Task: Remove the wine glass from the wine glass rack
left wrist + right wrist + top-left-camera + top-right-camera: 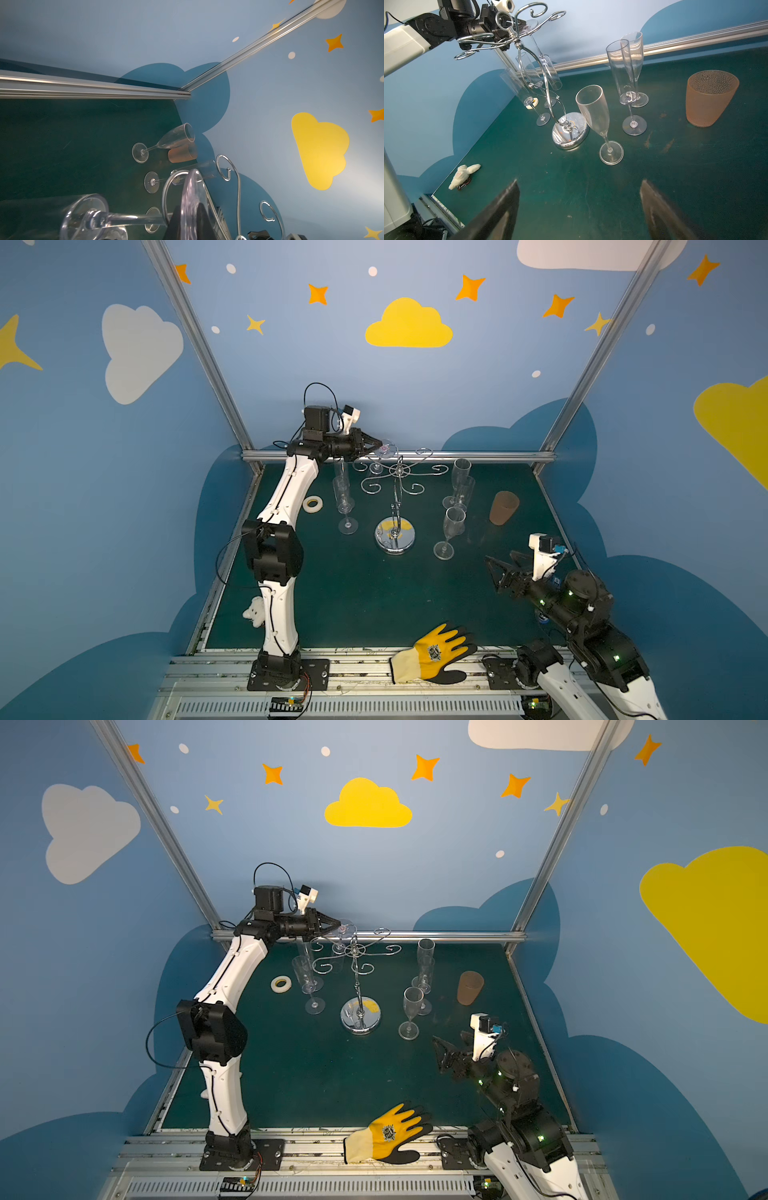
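L gripper [377,446] is at upper centre in both top views, level w/ the top of the wine glass rack [395,537]. Its fingers [204,220] are clenched on the round foot of the wine glass [192,197]. The glass hangs upside down, foot up at a curled arm on the rack's upper-left side, bowl pointing down toward the table [365,605]. Rack stands upright mid-frame on its mirrored base. R gripper [500,562] is low at lower right, jaws spread wide w/ nothing between them, well apart from the rack. Five other flutes [347,506] stand on the green table: two left of the rack, three right. Also noted: brown tumbler [503,508] at right, tape roll [313,504] at left, yellow glove [436,653] on the front rail [357,668].
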You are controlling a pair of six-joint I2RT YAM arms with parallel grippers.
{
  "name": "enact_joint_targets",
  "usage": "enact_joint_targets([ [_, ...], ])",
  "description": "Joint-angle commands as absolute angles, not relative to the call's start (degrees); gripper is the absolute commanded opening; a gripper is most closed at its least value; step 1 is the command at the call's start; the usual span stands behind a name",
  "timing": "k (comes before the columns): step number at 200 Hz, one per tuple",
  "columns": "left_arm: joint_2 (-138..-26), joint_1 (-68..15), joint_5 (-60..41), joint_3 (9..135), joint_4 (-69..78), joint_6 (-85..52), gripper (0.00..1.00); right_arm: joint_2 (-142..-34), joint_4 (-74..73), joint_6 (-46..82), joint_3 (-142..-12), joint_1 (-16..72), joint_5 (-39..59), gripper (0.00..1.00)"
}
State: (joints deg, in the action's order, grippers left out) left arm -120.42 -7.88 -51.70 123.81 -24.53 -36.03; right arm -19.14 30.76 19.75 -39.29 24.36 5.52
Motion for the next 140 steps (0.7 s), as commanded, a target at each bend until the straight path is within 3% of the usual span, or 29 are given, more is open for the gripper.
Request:
enact_joint_targets([
  [1, -117.8, -7.9, -53.0, 123.7, -20.6, -38.0, 0.1, -18.3, 30.9, 20.3, -38.9, 24.6, 4.9, 0.9],
  [27, -117.3, -7.9, -53.9, 122.7, -17.7, -41.0, 0.03, -18.2, 31.0, 20.3, -38.8, 24.6, 5.0, 0.89],
  [140, -115.3, -8.0, -54.4, 118.7, -0.1, -60.4, 0.03, -17.7, 31.5, 20.6, -38.9, 24.6, 5.0, 0.9],
])
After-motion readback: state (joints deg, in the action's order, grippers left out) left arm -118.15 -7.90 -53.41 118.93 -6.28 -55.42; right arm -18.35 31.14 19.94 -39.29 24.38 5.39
